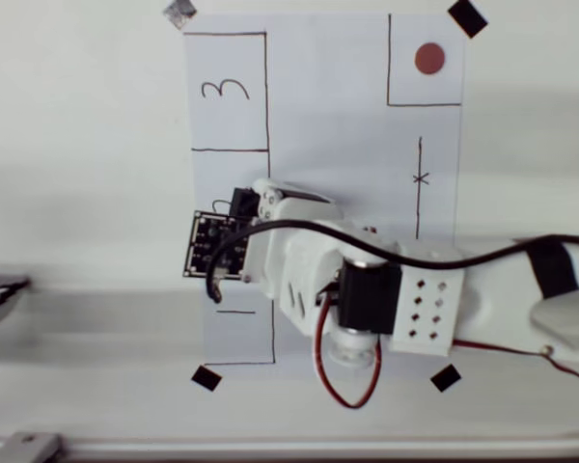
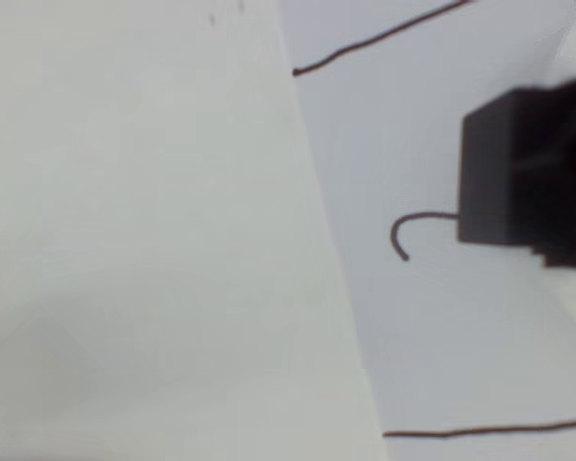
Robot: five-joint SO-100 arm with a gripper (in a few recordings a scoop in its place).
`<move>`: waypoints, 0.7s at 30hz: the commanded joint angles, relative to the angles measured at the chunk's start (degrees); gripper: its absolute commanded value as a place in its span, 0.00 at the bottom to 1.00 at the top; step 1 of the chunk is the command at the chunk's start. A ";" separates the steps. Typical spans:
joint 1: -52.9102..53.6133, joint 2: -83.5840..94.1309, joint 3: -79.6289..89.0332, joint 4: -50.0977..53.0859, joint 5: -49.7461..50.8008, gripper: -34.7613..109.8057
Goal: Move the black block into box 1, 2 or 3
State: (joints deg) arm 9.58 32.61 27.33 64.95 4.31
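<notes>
A white arm (image 1: 367,289) reaches in from three o'clock over a white paper sheet (image 1: 338,125) on the table (image 1: 77,145). At eleven o'clock lies the box marked 3 (image 1: 228,92); at one o'clock, a red dot (image 1: 429,59) inside a drawn square. Black tape squares (image 1: 467,16) pin the sheet's corners.

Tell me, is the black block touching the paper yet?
Cannot tell. The wrist view shows the black block over the paper, covering part of a handwritten numeral, but no plain contact or gap.

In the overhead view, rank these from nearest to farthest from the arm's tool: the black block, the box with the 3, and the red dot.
1. The black block, right at the tool, over the middle box on the paper's left side.
2. The box marked 3, just above it in the picture, at the top left.
3. The red dot, far across at the top right corner.
</notes>
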 commanded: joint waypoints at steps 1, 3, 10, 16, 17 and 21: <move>1.23 2.20 -4.31 -0.44 0.00 0.27; 1.32 2.20 -4.39 -0.44 0.00 0.29; 1.32 2.11 -4.75 -0.44 0.18 0.32; 1.32 2.11 -4.83 -0.44 0.00 0.35; 1.32 2.11 -4.83 -0.44 -0.09 0.37; 1.32 2.11 -4.83 -0.44 -0.26 0.38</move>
State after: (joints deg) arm 9.58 32.61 26.28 64.95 4.31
